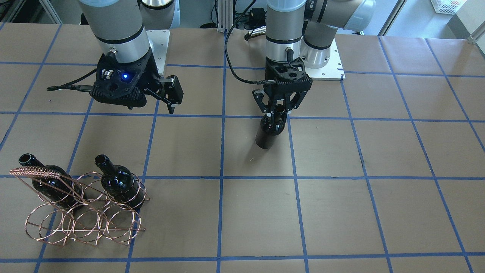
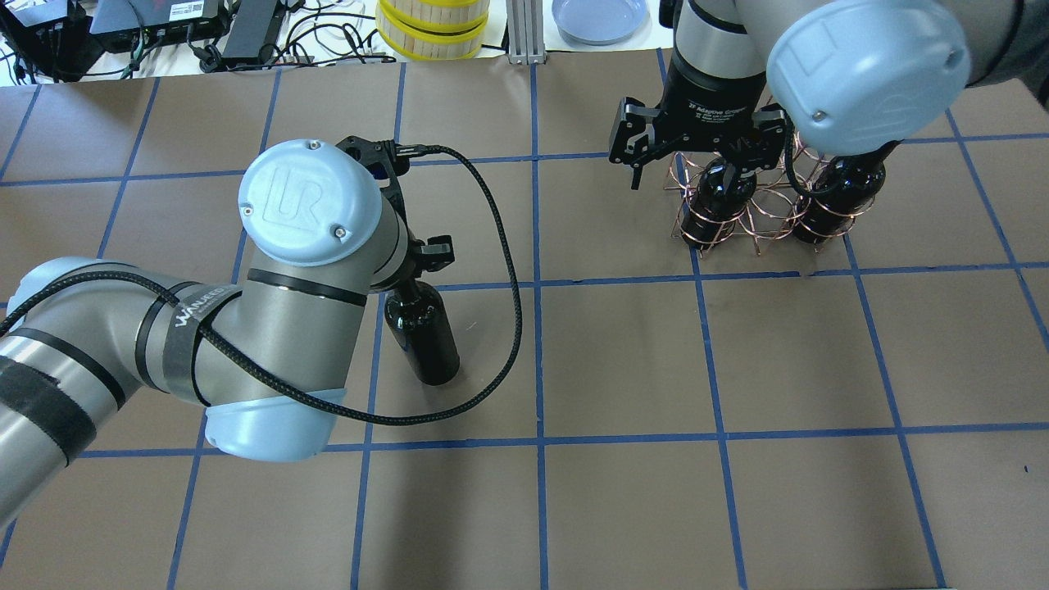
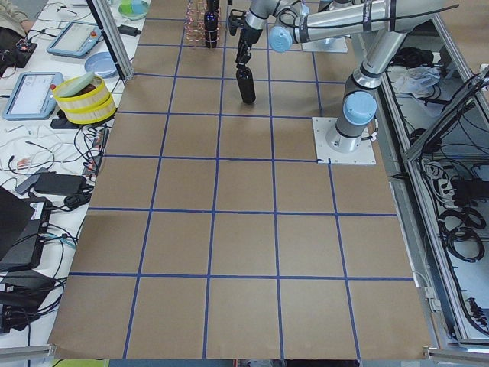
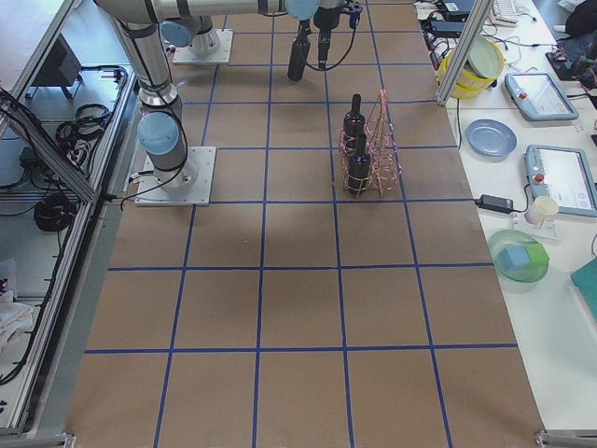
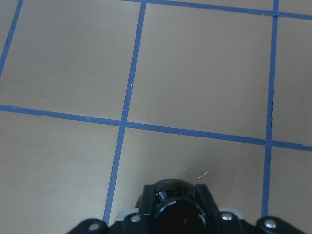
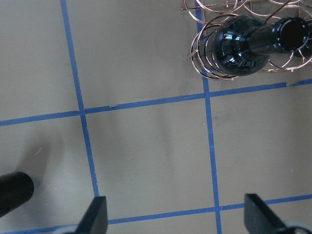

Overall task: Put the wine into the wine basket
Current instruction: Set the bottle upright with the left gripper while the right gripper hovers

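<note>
Wine basket (image 1: 36,172) nearest, holding two racked bottles (image 1: 121,187) with a gap between them. Beyond, wine (image 1: 269,132) upright, on or just above worktop (image 1: 341,212), well apart from basket. Left tool (image 1: 279,110) closed on its neck. Glass judged heavy, rigid, slick, breakable; neck grip under lip soundest. Nearer than held wine, right tool (image 6: 176,214) wide open, empty.
</note>
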Controlling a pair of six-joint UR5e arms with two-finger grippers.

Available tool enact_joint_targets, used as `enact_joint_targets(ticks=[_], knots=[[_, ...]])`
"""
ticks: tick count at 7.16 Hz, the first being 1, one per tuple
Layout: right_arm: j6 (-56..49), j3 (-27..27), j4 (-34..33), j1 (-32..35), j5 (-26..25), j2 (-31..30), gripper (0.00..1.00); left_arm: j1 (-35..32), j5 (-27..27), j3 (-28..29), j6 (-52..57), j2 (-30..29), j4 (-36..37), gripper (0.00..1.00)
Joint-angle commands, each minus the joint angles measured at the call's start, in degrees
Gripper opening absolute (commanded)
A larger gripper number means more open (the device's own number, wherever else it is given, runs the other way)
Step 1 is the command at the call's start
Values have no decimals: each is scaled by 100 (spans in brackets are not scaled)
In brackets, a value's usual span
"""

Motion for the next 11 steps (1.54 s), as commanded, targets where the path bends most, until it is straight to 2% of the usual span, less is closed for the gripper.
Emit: enact_joint_targets(ticks=[1,4,11], knots=[[-5,17,-31,2,7,1,100,26,5,27,14,-33,186,4],[-5,17,-31,2,7,1,100,97,-3,97,32,-191,565,4],[-5,26,-31,2,7,1,100,114,14,247,93,-411,583,4]])
